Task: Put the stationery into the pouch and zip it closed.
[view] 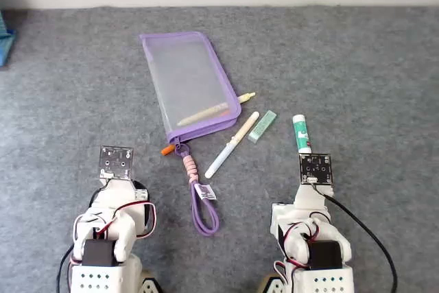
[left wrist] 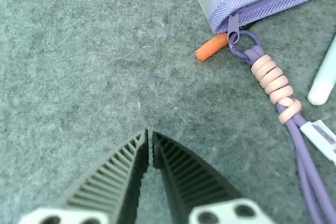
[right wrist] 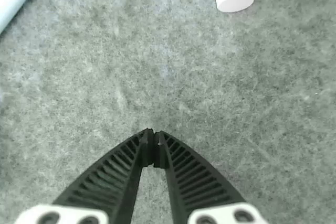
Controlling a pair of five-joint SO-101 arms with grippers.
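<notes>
Grey, carpet-like felt covered the table (view: 68, 87), and both grippers hung just above it. The left gripper (left wrist: 150, 139) had its 2 black ribbed fingers (left wrist: 118, 174) drawn together until only a hairline slit remained at the tips; they gripped nothing and touched none of the stationery. The right gripper (right wrist: 153, 139) was likewise pressed closed, tip against tip, and held nothing.

A translucent purple zip pouch (view: 188, 80) lay flat ahead of the left arm, tilted on the felt, with 1 beige pen (view: 204, 113) visible through its wall. A yellow-tipped end (view: 247, 95) poked out at the pouch's near right corner. The purple zipper pull (left wrist: 233, 27) sat at the pouch corner nearest the left gripper; whether the zip was open along its length could not be told. From the pull ran a pink coiled wrap (left wrist: 273, 80), then a purple cord loop (view: 204, 214) carrying a small white tag (view: 206, 191). A short orange cap-like piece (left wrist: 211, 47) lay just beside the pull, touching the pouch edge.

Outside the pouch, a long white pen (view: 232, 144) lay diagonally next to its zip side, a mint-green eraser block (view: 263, 126) just beyond it, and a white-and-green glue stick (view: 301, 134) directly ahead of the right gripper.
</notes>
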